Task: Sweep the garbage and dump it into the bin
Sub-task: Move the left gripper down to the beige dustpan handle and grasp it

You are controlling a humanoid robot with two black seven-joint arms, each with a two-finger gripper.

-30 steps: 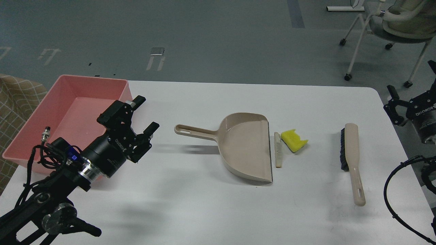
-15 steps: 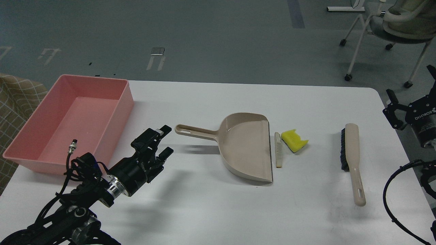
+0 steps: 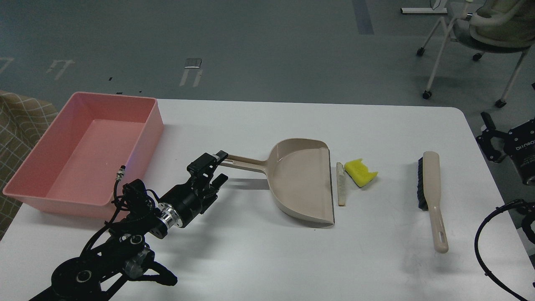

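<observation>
Fingers of our left end effector [image 3: 218,168] apart around dustpan [image 3: 303,182] handle tip. Slice [image 3: 341,184] and sponge [image 3: 360,172] just right of pan mouth on surface [image 3: 250,251]; bin [image 3: 85,150] far left. Right end effector [image 3: 491,138]: open and empty, raised at far right.

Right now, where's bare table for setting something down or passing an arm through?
Free: the wide near strip of the table below the dustpan; the patch between the sponge chunk and the brush; the far strip behind the dustpan. Crowded: the left gripper at the dustpan's handle by the pink bin, and the bread-like slice at the dustpan's lip.
</observation>
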